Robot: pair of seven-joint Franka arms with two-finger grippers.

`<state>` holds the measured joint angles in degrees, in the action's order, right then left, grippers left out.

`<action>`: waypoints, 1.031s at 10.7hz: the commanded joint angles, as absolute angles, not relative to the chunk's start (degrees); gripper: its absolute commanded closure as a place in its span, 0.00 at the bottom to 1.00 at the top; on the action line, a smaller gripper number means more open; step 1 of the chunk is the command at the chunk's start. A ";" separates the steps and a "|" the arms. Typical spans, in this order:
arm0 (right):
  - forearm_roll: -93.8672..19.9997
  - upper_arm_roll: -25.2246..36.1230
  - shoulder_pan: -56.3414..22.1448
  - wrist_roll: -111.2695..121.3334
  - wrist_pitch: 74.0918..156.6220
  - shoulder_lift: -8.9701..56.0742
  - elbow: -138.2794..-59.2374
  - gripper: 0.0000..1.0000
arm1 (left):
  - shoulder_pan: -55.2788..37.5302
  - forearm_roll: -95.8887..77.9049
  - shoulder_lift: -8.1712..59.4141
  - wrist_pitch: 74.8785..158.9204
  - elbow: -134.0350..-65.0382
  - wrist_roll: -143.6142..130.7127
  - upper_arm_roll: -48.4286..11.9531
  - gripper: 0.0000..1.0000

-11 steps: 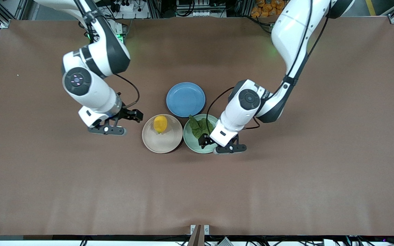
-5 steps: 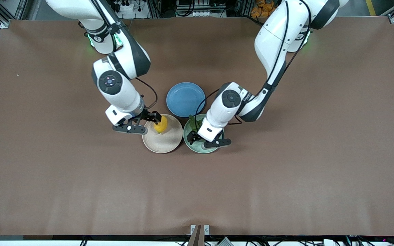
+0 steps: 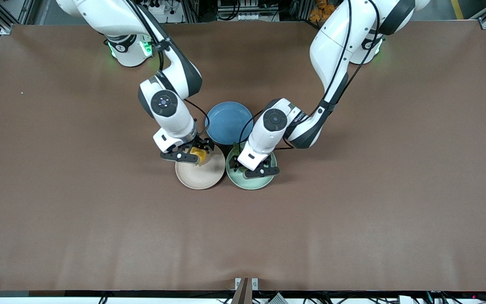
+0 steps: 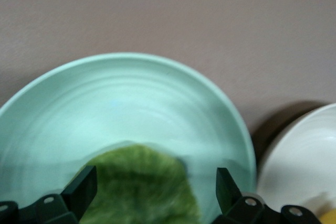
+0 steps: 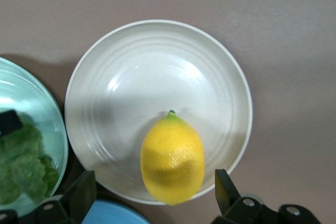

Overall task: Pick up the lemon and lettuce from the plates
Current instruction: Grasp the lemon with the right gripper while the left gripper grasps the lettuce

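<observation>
The lemon (image 5: 172,159) lay on the beige plate (image 3: 201,174), on the part nearest the blue plate (image 3: 228,122). The right pincer (image 3: 193,154) hung over the lemon with its fingers (image 5: 79,195) wide open, one on each side, not touching it. The lettuce (image 4: 137,184) lay in the green plate (image 3: 251,181), also on the part nearest the blue plate. The left pincer (image 3: 251,166) hung low over the lettuce, open too. Both plates sat side by side on the brown surface (image 3: 352,211), nearer the front camera than the blue plate. The beige one was toward the right arm's end.
</observation>
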<state>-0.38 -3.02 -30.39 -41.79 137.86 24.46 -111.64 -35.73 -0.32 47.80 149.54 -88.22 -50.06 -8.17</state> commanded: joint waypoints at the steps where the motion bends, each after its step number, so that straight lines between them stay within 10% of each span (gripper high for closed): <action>1: 4.03 -2.46 -30.85 -43.95 140.45 26.89 -111.45 0.00 | -36.21 2.11 46.76 144.84 -88.15 -50.01 -7.73 0.00; 11: 6.15 -2.37 -31.64 -43.95 143.09 30.93 -111.18 0.00 | -38.85 2.11 47.90 144.84 -88.33 -50.01 -8.00 0.00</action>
<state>4.73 -2.44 -30.86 -42.44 142.36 29.83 -111.62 -38.61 0.85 47.75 145.49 -88.36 -49.82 -8.51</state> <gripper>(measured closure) 0.000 0.000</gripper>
